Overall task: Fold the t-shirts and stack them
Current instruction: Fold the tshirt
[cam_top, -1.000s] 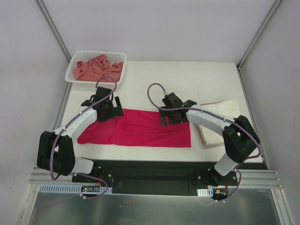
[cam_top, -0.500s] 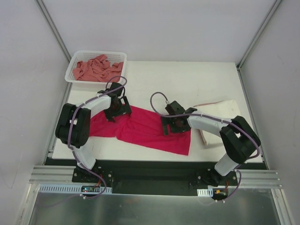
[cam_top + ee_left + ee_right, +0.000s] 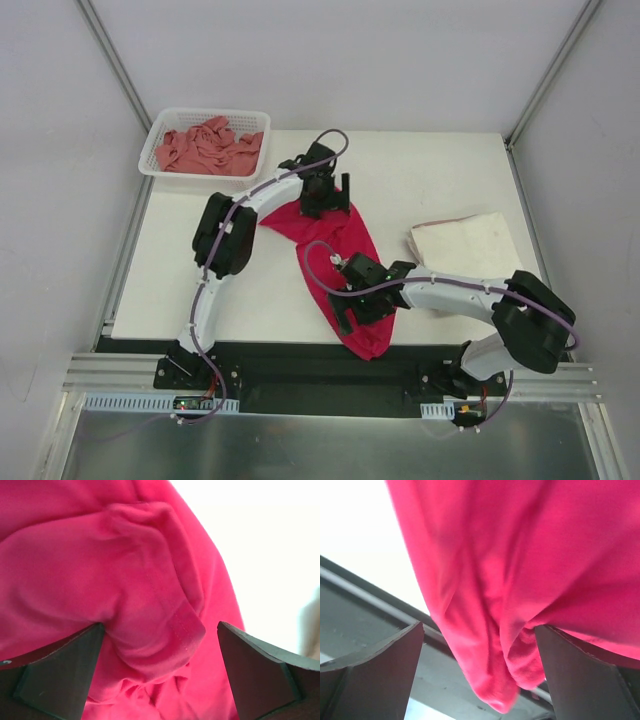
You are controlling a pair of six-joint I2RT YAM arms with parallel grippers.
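The magenta-red t-shirt is pulled into a narrow diagonal band from mid-table to the front edge, where its lower end hangs over. My left gripper is open over its far end; in the left wrist view bunched, hemmed magenta cloth fills the gap between the fingers. My right gripper is open over the near end; in the right wrist view the cloth hangs down between the fingers. The cream-white shirt lies folded at the right. The salmon-pink shirt is crumpled in the basket.
The white mesh basket stands at the table's far left corner. The black front rail runs under the table's near edge and shows behind the hanging cloth in the right wrist view. Grey enclosure walls stand on both sides.
The shirt lay flat and wide across the table. The left gripper swung far and to the right, the right gripper came toward the front edge, and the shirt turned into a diagonal strip.
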